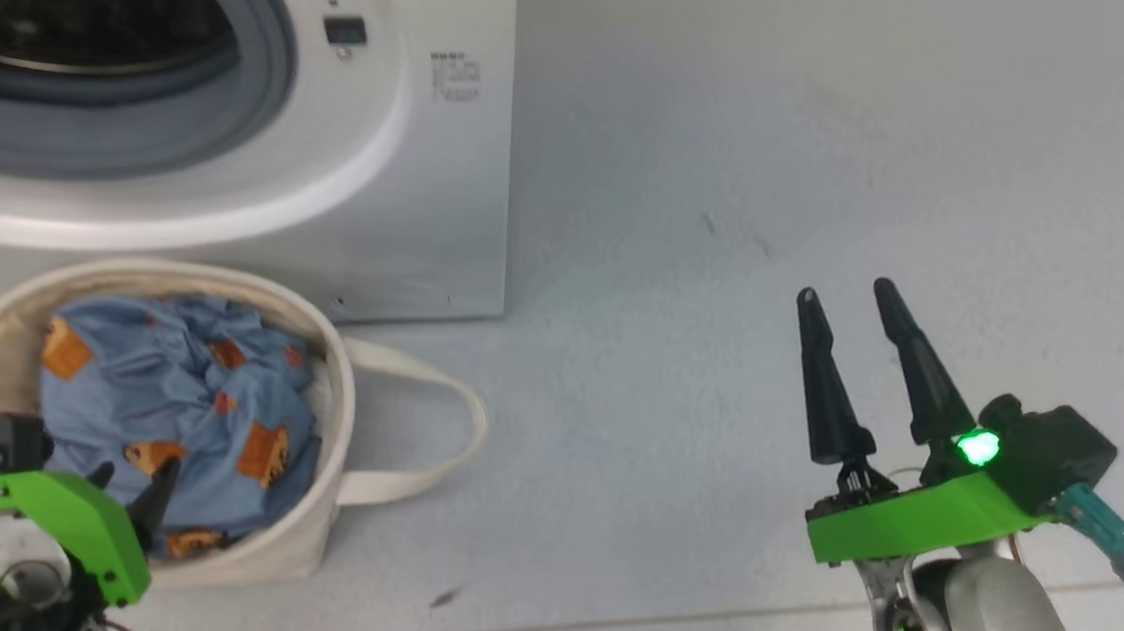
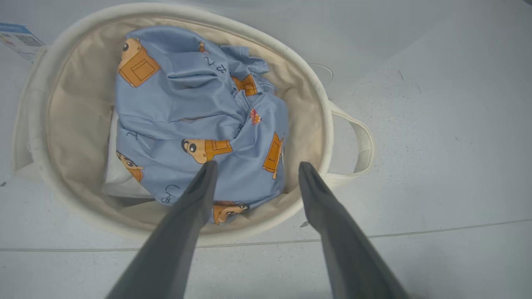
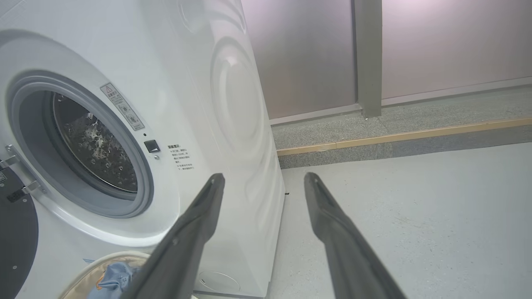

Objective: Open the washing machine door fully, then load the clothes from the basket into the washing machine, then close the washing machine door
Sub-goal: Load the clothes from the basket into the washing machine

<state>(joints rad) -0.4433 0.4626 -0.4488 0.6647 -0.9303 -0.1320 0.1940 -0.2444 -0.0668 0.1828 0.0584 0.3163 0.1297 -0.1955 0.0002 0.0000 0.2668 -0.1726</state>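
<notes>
Clothes (image 1: 166, 375) heaped in the basket (image 1: 339, 408), lower left
The left gripper (image 1: 136, 471) is held wide open and empty over them; the right gripper (image 1: 845, 292) is spread likewise, empty, at lower right.

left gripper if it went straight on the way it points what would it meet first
Most likely the clothes heaped in the basket: the left gripper, open, aims down at their near edge. One finger lines up close to the basket's rim, so depth leaves some doubt.

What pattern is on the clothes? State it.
The clothes are light blue with orange-brown cartoon figures; this is clearest in the left wrist view.
</notes>
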